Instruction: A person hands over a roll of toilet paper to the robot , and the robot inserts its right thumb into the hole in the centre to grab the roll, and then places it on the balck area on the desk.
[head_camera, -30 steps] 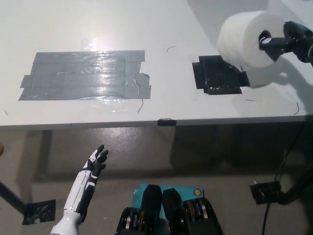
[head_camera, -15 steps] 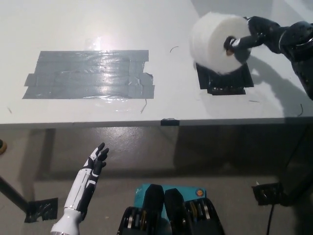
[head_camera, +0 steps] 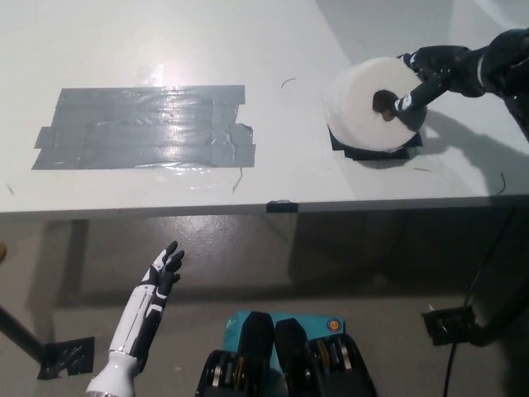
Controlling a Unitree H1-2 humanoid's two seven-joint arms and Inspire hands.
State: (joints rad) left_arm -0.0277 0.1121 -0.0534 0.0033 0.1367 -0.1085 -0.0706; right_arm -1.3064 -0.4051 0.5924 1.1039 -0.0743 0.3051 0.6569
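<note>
A white toilet paper roll (head_camera: 364, 106) sits low over the black tape patch (head_camera: 376, 150) at the right of the desk, hole facing up and right; whether it rests on the patch I cannot tell. My black right hand (head_camera: 430, 73) reaches in from the right edge, its thumb in the roll's centre hole, the other fingers along the roll's far side. Most of the patch is hidden under the roll. My white left hand (head_camera: 157, 285) hangs below the desk's front edge at lower left, fingers apart and empty.
A large grey tape rectangle (head_camera: 145, 126) covers the desk's left half. The white desk (head_camera: 273, 50) ends at a front edge across mid-picture. On the floor lie a black tape piece (head_camera: 70, 356) and a black cable with a small box (head_camera: 450, 322).
The right hand carried the roll from above the desk's right side leftwards over the black patch, tilting it so the hole faces more upward. The left hand stayed put.
</note>
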